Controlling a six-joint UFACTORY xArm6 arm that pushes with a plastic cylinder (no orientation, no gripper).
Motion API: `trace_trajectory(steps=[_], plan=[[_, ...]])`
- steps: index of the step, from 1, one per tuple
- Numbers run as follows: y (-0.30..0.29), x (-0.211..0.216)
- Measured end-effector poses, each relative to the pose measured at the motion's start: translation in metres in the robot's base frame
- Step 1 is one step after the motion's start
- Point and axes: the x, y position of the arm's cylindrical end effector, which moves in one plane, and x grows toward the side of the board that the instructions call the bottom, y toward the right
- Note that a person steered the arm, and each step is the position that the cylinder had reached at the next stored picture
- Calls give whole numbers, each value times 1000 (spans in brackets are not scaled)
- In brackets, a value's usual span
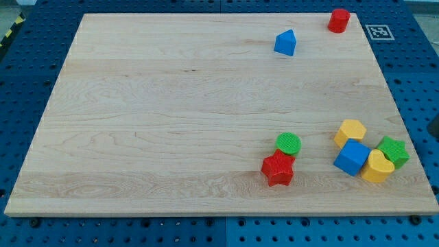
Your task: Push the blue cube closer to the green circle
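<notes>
Counting two blue, red, yellow and green blocks; tip unseen.

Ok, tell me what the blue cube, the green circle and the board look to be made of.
Blue cube: likely plastic, matte, uniform colour.
Green circle: likely plastic, fine ridges across its top, perhaps printed.
Board: wood, pale, visible grain lines, dull finish.

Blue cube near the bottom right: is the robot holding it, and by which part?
Nothing is held. The blue cube lies on the board among the yellow and green blocks, right of the green circle. This arm only pushes, and my tip is not in view.
</notes>
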Motion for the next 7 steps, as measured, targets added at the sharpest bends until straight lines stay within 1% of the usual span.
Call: trace_trajectory(steps=[1,2,3,4,5,6,7], plan=[[-15,39],[-20,59],[-36,88],[-47,95],[-58,89],[-88,86],[-106,77]])
